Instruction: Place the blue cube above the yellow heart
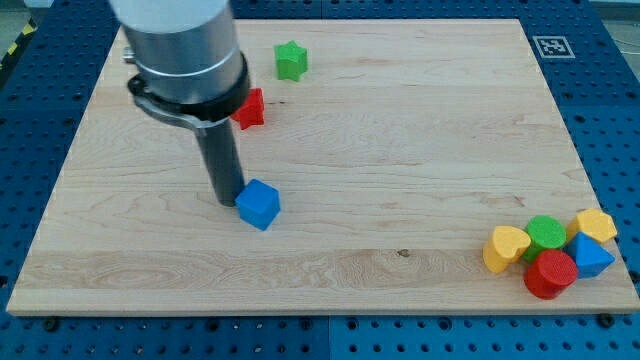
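The blue cube [259,204] lies on the wooden board [400,150] left of centre. My tip [226,201] rests on the board right against the cube's left side. The yellow heart [505,247] lies far off at the view's lower right, at the left end of a cluster of blocks.
Beside the heart are a green cylinder [545,232], a red block [551,274], a blue triangular block [590,256] and a yellow block [597,225]. A green star [291,60] lies near the top. A red block [250,108] shows partly behind the arm.
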Controlling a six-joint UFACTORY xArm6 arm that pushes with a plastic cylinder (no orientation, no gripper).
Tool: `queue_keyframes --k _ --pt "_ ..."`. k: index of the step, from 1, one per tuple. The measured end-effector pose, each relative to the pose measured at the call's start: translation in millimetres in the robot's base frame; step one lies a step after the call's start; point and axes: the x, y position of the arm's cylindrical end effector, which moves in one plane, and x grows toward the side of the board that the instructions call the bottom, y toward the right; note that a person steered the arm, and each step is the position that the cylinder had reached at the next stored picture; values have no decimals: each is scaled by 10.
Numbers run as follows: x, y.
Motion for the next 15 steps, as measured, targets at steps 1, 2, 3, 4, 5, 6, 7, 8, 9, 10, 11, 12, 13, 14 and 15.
queue_keyframes --k 1,2,3,4,5,6,7,8,9,10,11,12,13,14,15 --pt "0 41" --pt "21 273" --pt "30 477" --pt "113 365" --pt "246 353" --pt "443 737" --pt "521 1246" --pt "545 1706" --pt "545 1955" --pt "545 1955" --pt "538 2134" --pt "538 2334" --pt "538 2369" --pt "538 2371" --pt "532 2275"
